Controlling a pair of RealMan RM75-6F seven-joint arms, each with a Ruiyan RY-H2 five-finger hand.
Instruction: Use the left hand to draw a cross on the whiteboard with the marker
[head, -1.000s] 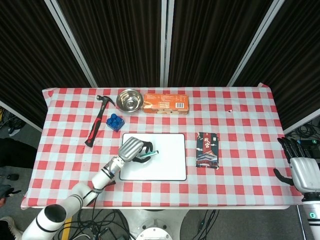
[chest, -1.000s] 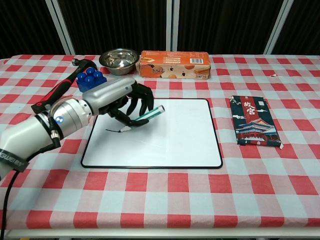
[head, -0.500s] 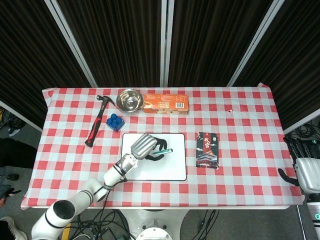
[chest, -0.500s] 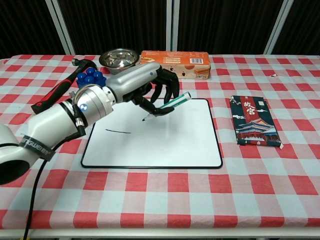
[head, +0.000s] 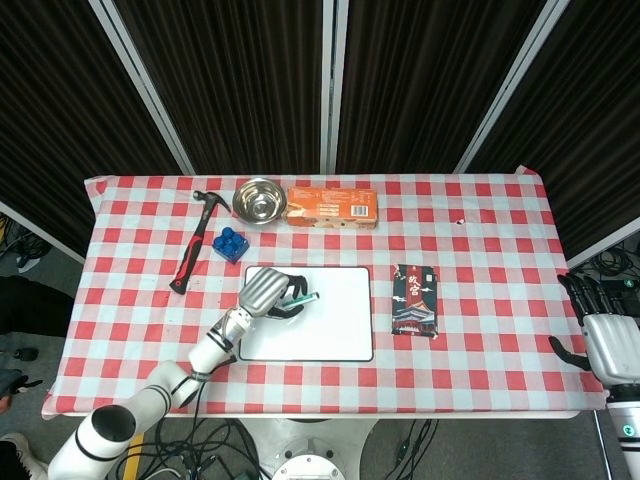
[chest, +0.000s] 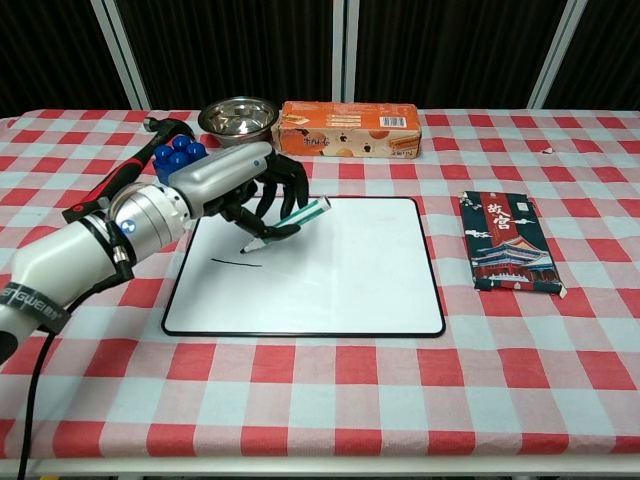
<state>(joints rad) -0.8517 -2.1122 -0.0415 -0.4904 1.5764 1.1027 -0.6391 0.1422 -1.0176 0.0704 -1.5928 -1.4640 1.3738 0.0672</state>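
While the left robot hand (chest: 235, 185) pinches the green marker (chest: 288, 222), its tip hovers over the white rectangular whiteboard's (chest: 330, 280) far-left part.

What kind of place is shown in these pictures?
Probably a robot test station, not a home: a table with a checked cloth before black curtains, loose cables beneath, and unrelated props such as a hammer and whiteboard.

Bright, even overhead light — soft shadows, mild glare on whiteboard (chest: 340, 270), sharp focus.
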